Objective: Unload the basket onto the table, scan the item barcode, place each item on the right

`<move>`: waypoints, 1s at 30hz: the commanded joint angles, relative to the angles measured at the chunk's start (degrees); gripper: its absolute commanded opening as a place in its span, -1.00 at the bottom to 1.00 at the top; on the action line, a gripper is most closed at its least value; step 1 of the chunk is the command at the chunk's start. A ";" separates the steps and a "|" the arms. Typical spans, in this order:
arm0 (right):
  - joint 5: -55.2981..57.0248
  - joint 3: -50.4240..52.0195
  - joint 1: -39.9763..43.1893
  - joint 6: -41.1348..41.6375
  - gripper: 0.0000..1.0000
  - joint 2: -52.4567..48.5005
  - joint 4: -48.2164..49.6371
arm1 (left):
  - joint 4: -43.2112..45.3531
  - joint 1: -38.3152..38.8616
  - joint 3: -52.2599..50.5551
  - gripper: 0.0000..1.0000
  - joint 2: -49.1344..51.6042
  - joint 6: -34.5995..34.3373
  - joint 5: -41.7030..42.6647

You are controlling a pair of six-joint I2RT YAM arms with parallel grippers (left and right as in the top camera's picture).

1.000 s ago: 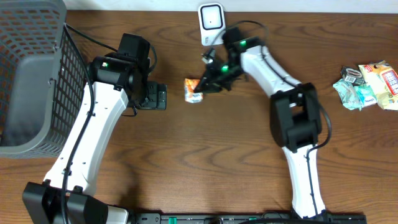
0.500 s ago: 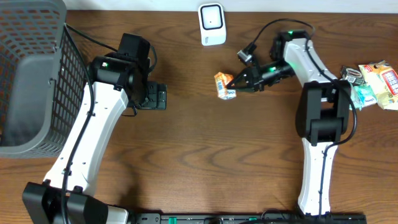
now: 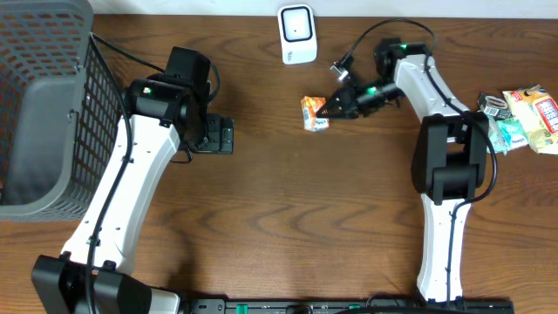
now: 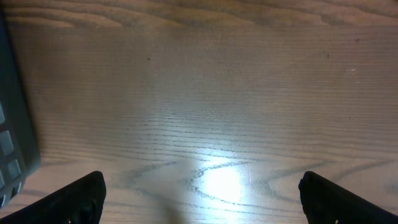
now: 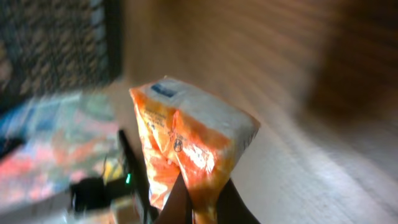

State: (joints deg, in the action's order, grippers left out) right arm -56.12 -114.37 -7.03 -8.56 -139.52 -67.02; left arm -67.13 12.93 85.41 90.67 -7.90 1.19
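The item is a small orange and white snack packet (image 3: 313, 113), held above the table just right of and below the white barcode scanner (image 3: 296, 35). My right gripper (image 3: 330, 110) is shut on the packet's right end. In the right wrist view the packet (image 5: 193, 134) stands up from between the dark fingers (image 5: 176, 204), pinched at its lower corner by my right gripper (image 5: 200, 200). My left gripper (image 3: 218, 135) hangs over bare wood to the left. It is open (image 4: 202, 190), with nothing between its fingertips (image 4: 81, 198).
A grey mesh basket (image 3: 44, 105) fills the far left, and its wall edge (image 4: 12, 149) shows in the left wrist view. Several loose snack packets (image 3: 519, 118) lie at the right edge of the table. The right arm's cable loops near the scanner.
The right arm has swung to the right, carrying the packet from left of the scanner's line to right of it, then slightly up. The left arm has not moved.
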 commanded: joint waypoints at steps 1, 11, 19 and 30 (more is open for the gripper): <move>12.61 -0.13 -0.70 21.51 -0.98 -0.52 3.89 | -0.22 0.02 -0.13 0.96 0.13 -0.31 -0.31; 30.84 -0.13 -1.62 11.93 -0.44 -0.52 -12.17 | -0.22 0.02 -0.13 0.95 0.13 -0.31 -0.31; 37.81 -1.70 -3.32 14.14 0.07 2.64 -14.05 | -0.22 0.02 -0.13 0.96 0.13 -0.31 -0.31; 36.00 -0.59 -5.90 14.08 0.76 6.82 -10.75 | -0.22 0.02 -0.13 0.96 0.13 -0.31 -0.31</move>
State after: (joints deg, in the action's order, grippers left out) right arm -19.11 -115.09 -12.45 5.61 -133.75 -78.78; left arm -67.16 12.93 85.41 90.67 -7.90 1.19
